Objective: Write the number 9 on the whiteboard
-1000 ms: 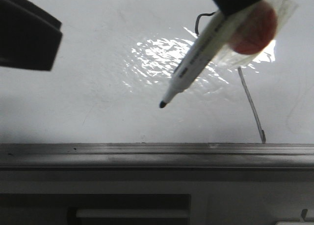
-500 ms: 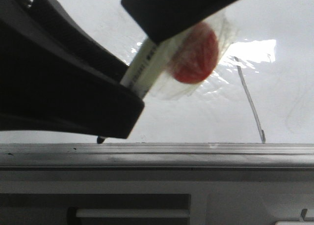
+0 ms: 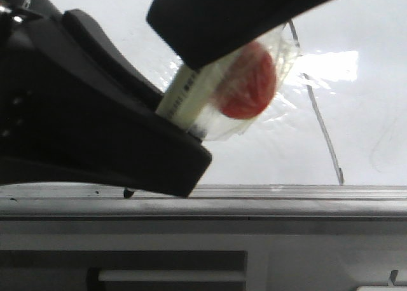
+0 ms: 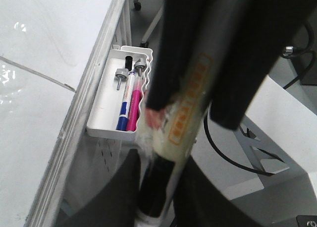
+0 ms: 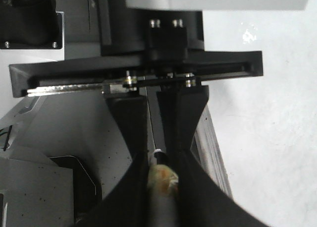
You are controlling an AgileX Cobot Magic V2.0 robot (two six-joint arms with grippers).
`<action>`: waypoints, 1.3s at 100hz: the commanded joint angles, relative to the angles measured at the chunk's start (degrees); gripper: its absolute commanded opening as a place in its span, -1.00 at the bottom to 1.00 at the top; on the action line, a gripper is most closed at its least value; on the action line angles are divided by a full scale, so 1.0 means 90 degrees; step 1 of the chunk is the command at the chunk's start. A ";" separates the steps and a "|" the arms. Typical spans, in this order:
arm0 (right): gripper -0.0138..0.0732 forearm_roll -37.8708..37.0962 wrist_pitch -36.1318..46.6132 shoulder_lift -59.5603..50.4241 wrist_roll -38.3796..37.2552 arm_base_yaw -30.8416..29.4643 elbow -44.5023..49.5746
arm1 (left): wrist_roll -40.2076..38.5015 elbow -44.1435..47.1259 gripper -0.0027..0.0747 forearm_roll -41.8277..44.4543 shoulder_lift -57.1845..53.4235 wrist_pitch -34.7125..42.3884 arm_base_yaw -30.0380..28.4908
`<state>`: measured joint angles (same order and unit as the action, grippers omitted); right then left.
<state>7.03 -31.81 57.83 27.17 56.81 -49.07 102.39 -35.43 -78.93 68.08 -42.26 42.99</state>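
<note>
The whiteboard [image 3: 362,132] fills the front view, with glare and a grey edge strip [image 3: 286,192]. The number 9 [image 3: 324,132] shows as a thin black slanted tail at the right; its loop is mostly hidden behind my right gripper [image 3: 210,43]. That gripper is shut on a white marker [image 3: 187,100] with a red disc [image 3: 245,81] taped to it. My left gripper [image 3: 191,157] is open. Its fingers flank the marker's black front end [image 4: 158,187] closely. The marker's tip [image 3: 128,192] pokes out below it, over the edge strip.
A white tray [image 4: 106,128] with blue and pink pens hangs on the board's frame below the edge strip. A black cable [image 4: 233,157] loops beside the stand. The right wrist view shows the marker's front end [image 5: 162,180] between the fingers and the board [image 5: 267,113] beside them.
My right gripper has carried the marker left and down, off the board towards the edge strip. My left gripper has come in from the far left and now stands around the marker's front end.
</note>
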 commanded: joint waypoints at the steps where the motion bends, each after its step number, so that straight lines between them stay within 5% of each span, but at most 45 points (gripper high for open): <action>1: -0.77 0.0053 0.0410 -0.0077 0.0050 0.0031 -0.0234 | -0.0331 -0.0223 -0.98 -0.0591 -0.0069 0.0125 0.0008; 16: -0.65 0.0040 0.0510 -0.0092 0.0050 0.0031 -0.0234 | -0.0345 -0.0196 -0.98 -0.0591 -0.0069 0.0167 0.0008; 36: 0.27 0.0023 0.0804 -0.0429 0.0037 -0.0196 -0.0234 | -0.0386 -0.0065 -0.98 -0.0579 -0.0069 0.0249 -0.0004; 45: 0.46 0.0011 0.0958 -0.0780 0.0037 -0.0469 -0.0234 | -0.0658 -0.0065 -0.98 -0.0532 -0.0069 0.0249 -0.0014; 61: 0.15 0.0011 0.1132 -0.1548 0.0020 -0.0997 -0.0234 | -0.1033 -0.0065 -0.99 -0.0617 -0.0069 0.0546 -0.0014; 76: -0.83 0.0011 0.1034 -0.2077 0.0020 -0.1502 -0.0234 | -0.1597 -0.0065 -0.99 -0.0893 -0.0069 0.1579 -0.0001; 99: -0.82 0.0011 0.0413 -0.2224 -0.0024 -0.2046 -0.0234 | -0.2459 -0.0251 -0.99 -0.1673 -0.0069 0.3775 0.0061; 130: -0.82 0.0011 0.0406 -0.2224 -0.0216 -0.2151 -0.0222 | -0.2464 -0.0695 -0.99 -0.2178 -0.0052 0.6813 0.1297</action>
<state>6.78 -32.30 37.96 25.89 37.93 -49.16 80.87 -39.36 -97.64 68.54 13.43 52.47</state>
